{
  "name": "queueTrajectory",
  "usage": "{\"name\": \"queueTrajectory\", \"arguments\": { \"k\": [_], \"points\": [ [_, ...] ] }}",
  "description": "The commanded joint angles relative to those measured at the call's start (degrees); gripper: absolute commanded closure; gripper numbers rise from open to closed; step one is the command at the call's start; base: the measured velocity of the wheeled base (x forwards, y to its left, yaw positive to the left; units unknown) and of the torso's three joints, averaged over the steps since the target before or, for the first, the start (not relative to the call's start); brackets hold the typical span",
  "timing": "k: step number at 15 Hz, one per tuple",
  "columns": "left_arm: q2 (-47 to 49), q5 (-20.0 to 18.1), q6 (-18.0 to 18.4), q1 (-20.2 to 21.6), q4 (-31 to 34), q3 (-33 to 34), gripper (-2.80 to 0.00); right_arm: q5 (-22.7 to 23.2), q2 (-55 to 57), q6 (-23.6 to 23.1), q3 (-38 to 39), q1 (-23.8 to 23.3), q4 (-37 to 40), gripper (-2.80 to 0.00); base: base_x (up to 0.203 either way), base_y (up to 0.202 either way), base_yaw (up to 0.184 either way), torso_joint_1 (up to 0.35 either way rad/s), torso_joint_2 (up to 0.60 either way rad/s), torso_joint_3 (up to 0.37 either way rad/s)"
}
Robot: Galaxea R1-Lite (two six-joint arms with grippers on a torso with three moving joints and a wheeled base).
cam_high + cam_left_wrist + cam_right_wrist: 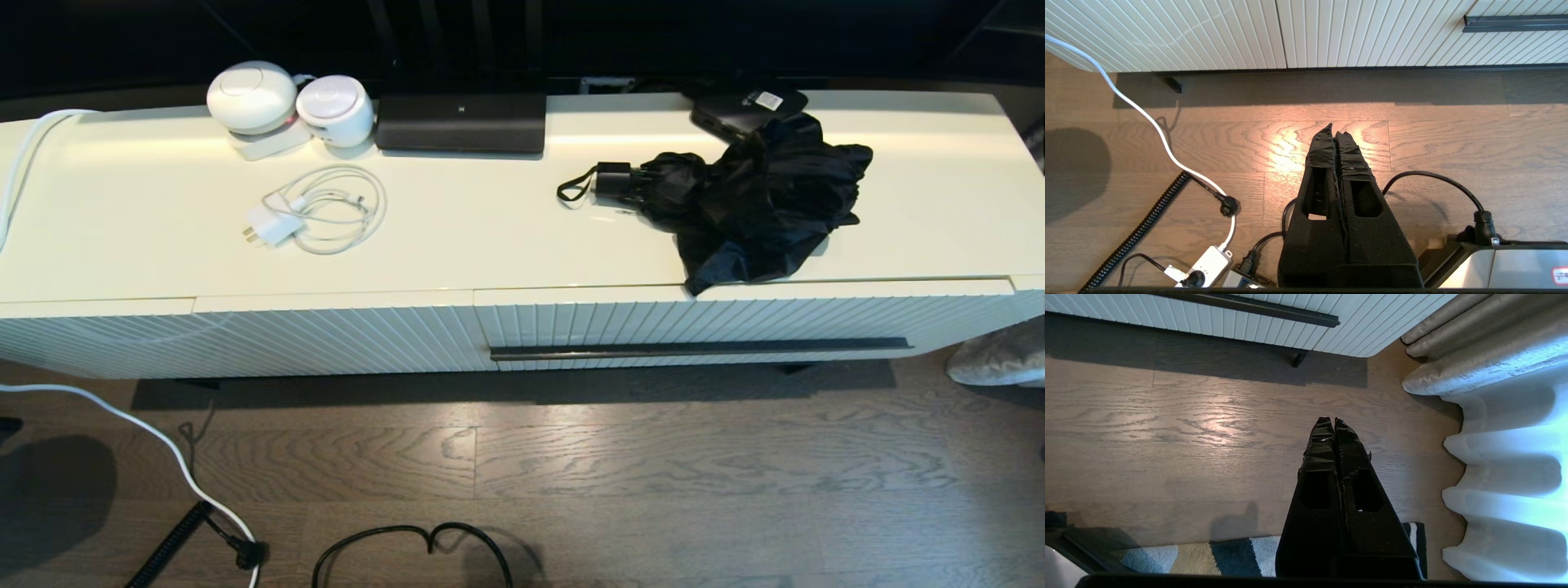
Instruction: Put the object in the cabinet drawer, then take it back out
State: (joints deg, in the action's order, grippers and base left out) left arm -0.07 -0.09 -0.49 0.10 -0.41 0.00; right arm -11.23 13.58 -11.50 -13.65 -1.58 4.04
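Observation:
The black folding umbrella [751, 204] lies rumpled on the cream cabinet top [506, 237] at the right, its short handle and strap loop [575, 188] pointing left and a fold of fabric hanging over the front edge. Below it the ribbed cream drawer [735, 322] is closed, its long dark bar handle [698, 349] running across the front. Neither arm shows in the head view. My left gripper [1334, 130] hangs shut and empty over the wood floor before the cabinet. My right gripper [1333, 421] is also shut and empty over the floor, short of the drawer handle's [1249, 306] right end.
On the cabinet top sit two white round devices [286, 102], a coiled white charger cable [318, 212], a flat black slab [461, 122] and a small black box with a white label [747, 106]. Cables [408, 547] trail on the floor. A curtain [1506, 437] hangs at the right.

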Motion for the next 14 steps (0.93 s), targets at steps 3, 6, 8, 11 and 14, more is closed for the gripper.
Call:
{"name": "queueTrajectory", "arguments": {
  "k": [3,6,8,11,14],
  "points": [
    [-0.1,0.0,0.0,0.0,0.0,0.0,0.00,-0.2,-9.3,0.1,5.8,1.7,2.7,0.00,0.000,0.000,0.000,0.000,0.00,0.000],
    [-0.1,0.0,0.0,0.0,0.0,0.0,0.00,1.6,-13.6,0.3,6.2,1.8,7.5,0.00,0.000,0.000,0.000,0.000,0.00,0.000],
    [-0.1,0.0,0.0,0.1,0.0,0.0,0.00,2.7,-13.7,0.4,9.5,1.8,1.1,0.00,0.000,0.000,0.000,0.000,0.00,0.000],
    [-0.1,0.0,0.0,0.0,0.0,0.0,0.00,11.7,-13.6,3.8,13.4,1.8,-7.1,0.00,0.000,0.000,0.000,0.000,0.00,0.000],
    [-0.1,0.0,0.0,0.1,0.0,0.0,0.00,13.2,-13.6,4.6,13.7,1.8,-5.4,0.00,0.000,0.000,0.000,0.000,0.00,0.000]
  ]
}}
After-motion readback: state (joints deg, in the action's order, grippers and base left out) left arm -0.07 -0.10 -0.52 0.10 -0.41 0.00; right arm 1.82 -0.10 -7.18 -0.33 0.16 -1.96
